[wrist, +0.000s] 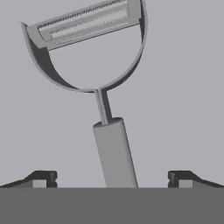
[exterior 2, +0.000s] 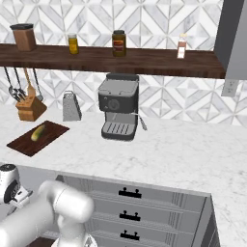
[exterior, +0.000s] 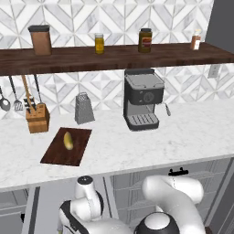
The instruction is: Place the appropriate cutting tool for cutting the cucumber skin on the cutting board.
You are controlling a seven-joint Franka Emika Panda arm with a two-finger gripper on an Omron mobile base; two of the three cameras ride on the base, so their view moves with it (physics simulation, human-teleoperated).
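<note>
Close in the hand view, the all-grey peeler [wrist: 105, 109] lies on a flat grey surface, forked head and blade toward the top, slim handle running down between my fingers. My gripper [wrist: 113, 179] is open, and its fingertips [wrist: 43, 178] stand wide on either side of the handle without touching it. The arm is bent down low in front of the counter. On the counter, the yellow-green cucumber [exterior: 68, 140] [exterior 2: 38, 132] lies on the dark brown cutting board [exterior: 55, 155] [exterior 2: 21, 143], far above and beyond the hand.
A tan knife block [exterior: 37, 118] [exterior 2: 30, 108] and a metal grater [exterior: 84, 109] [exterior 2: 71, 107] stand behind the board. A coffee machine [exterior: 142, 98] [exterior 2: 118, 106] sits mid-counter. Utensils hang on the wall, jars line the shelf [exterior: 114, 57], and drawers [exterior 2: 130, 207] run below the counter.
</note>
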